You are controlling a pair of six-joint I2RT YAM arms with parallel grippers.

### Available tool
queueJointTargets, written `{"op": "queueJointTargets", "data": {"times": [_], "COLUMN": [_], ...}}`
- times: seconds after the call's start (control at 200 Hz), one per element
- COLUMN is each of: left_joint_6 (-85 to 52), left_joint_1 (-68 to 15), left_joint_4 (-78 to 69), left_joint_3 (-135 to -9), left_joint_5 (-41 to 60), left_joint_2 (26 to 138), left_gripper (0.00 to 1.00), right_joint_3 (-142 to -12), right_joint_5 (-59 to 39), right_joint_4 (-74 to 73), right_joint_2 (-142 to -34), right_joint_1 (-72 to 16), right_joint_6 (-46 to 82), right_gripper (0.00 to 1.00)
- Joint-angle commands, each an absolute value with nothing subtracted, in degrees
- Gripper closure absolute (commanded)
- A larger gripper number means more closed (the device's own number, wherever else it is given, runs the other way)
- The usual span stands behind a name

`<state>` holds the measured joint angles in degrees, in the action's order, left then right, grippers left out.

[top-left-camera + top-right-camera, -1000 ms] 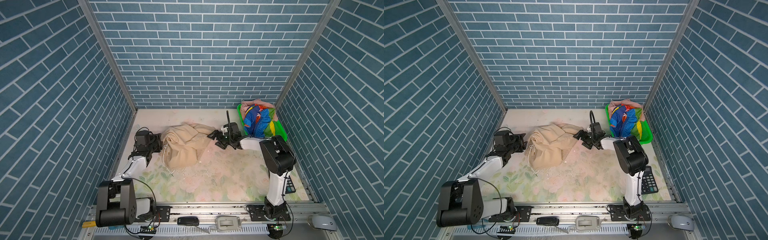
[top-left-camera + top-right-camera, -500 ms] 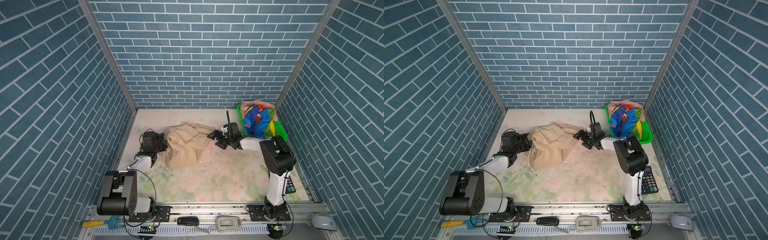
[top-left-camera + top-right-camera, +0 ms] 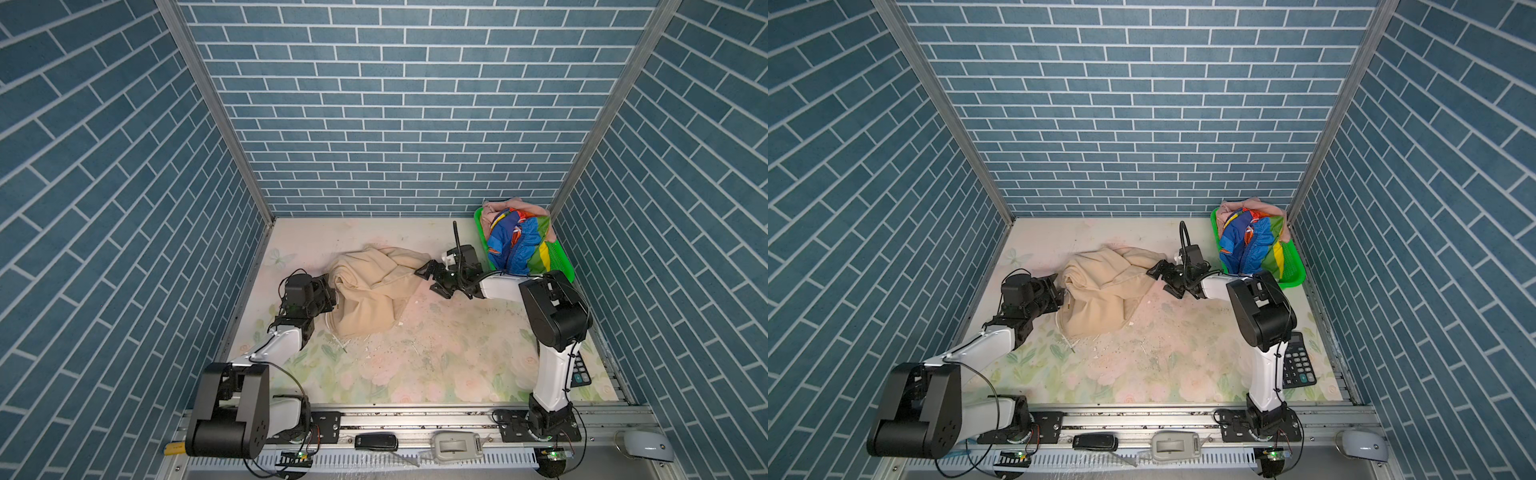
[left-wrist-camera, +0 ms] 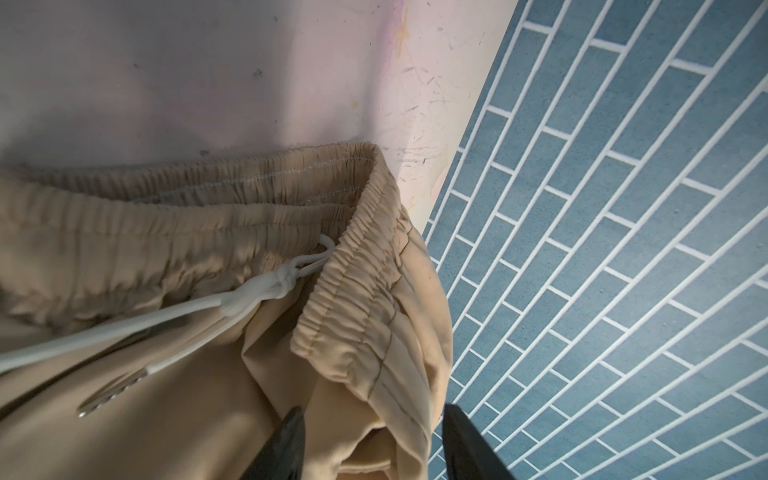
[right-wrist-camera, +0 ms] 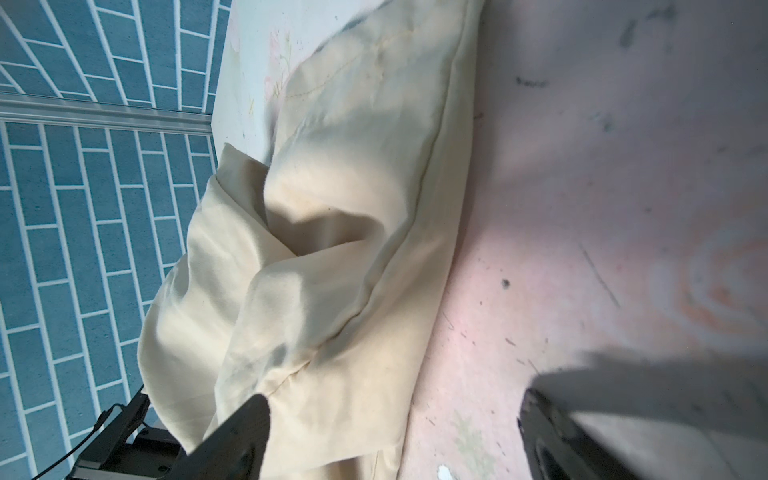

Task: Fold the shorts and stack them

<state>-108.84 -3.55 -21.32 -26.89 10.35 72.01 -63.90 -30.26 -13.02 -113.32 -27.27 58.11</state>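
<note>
1. You're barely started: nothing is folded and there's no stack.
2. The crumpled beige drawstring shorts lie in a heap on the floral-print table, between your two hands.
3. The shiny rainbow-striped shorts and the dusty pink shorts sit bundled in the green plastic mesh basket in the far right corner.
4. Left hand: jaws apart, straddling a corner of the beige waistband, not pinched on it as far as I can judge.
5. Right hand: jaws wide apart at the opposite edge of the beige heap. One finger is over the cloth, the other over bare table, and it holds nothing.
6. Left to do, I'd say: spread and fold the beige pair, then pull, fold and stack the other two.
7. Only the left wrist view shows the gathered elastic waistband and the knotted white drawstring up close.
8. Only the top views show the basket.
9. The black calculator is plain in a top view; elsewhere your right arm mostly hides it.
</note>
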Motion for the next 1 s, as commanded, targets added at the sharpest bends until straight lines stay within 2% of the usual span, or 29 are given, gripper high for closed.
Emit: {"op": "queueJointTargets", "data": {"times": [0.0, 0.18, 0.53, 0.995], "left_joint_6": [-108.5, -109.1, -111.9, -107.3], "left_joint_1": [-3.6, -4.9, -6.3, 0.4], "left_joint_4": [-21.2, -26.1, -36.3, -39.1], "left_joint_3": [-25.6, -28.7, -30.1, -34.9], "left_joint_5": [10.6, 11.3, 6.2, 6.6], "left_joint_2": [72.5, 78.5, 87.5, 90.9], "left_gripper": [0.45, 0.45, 0.45, 0.45], "right_joint_3": [-63.2, -62.7, -61.3, -60.9], "right_joint_5": [-31.3, -31.0, -31.0, -31.4], "right_joint_4": [-15.0, -15.0, -15.1, -15.7], "right_joint_2": [-113.7, -112.9, -112.2, -112.6], "right_joint_1": [-27.2, -27.3, -27.2, -27.2], "right_joint_6": [58.8, 58.9, 58.7, 58.7], "right_gripper": [0.06, 0.06, 0.06, 0.07]}}
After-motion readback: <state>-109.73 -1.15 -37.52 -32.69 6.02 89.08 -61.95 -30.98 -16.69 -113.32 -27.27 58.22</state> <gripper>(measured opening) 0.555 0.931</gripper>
